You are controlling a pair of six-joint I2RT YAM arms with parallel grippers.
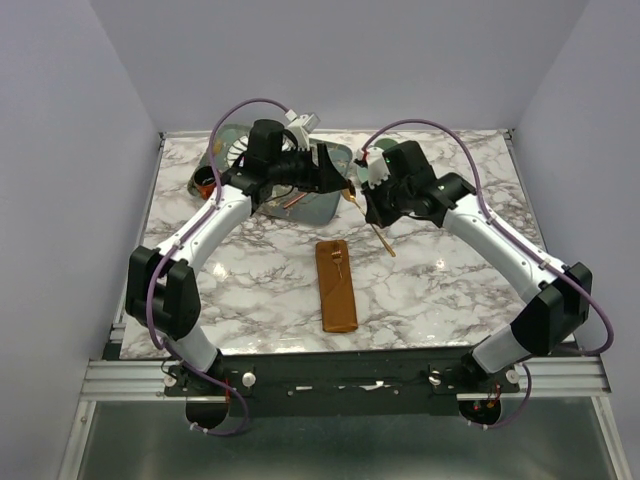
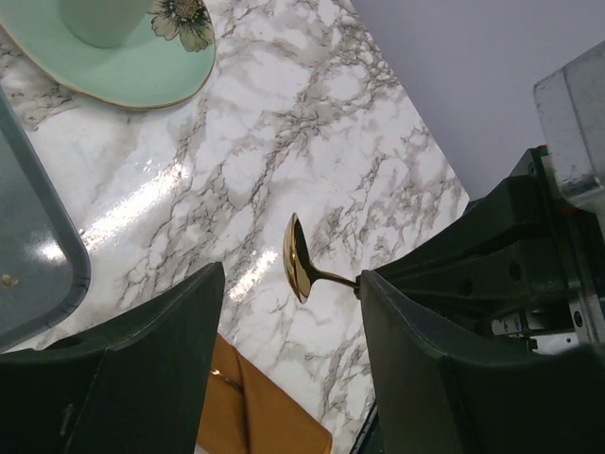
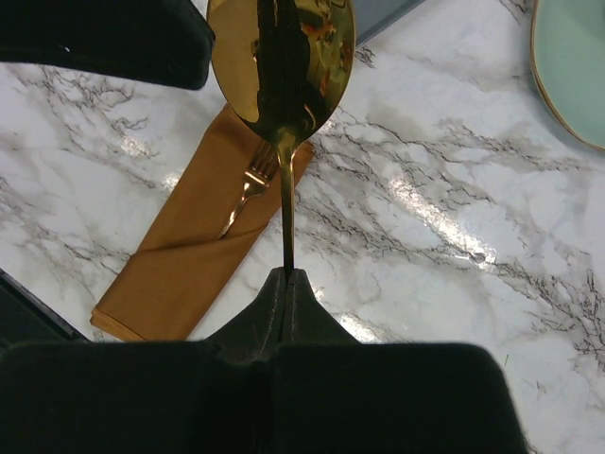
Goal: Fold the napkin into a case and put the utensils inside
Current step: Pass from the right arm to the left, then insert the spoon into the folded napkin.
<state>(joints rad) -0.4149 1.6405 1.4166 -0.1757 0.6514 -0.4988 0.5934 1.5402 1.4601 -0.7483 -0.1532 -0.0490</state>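
Observation:
The napkin lies folded into a long rust-orange case [image 1: 336, 285] at the table's middle, with a gold fork [image 1: 340, 262] tucked into its far end. My right gripper [image 3: 288, 279] is shut on the handle of a gold spoon [image 3: 281, 66] and holds it above the marble beyond the case [image 3: 189, 255], where the fork [image 3: 248, 184] shows. My left gripper [image 2: 288, 303] is open. The spoon's bowl [image 2: 299, 257] hangs just past its fingertips, touching neither finger. In the top view the left gripper [image 1: 343, 185] and right gripper [image 1: 372, 212] meet at the spoon [image 1: 353, 198].
A grey tray [image 1: 322, 208] stands at the back left under the left arm, with a copper utensil [image 1: 293, 200] in it. To its right is a green plate [image 2: 123, 71] carrying a cup [image 2: 104, 19]. A dark bowl [image 1: 205, 182] sits at the far left.

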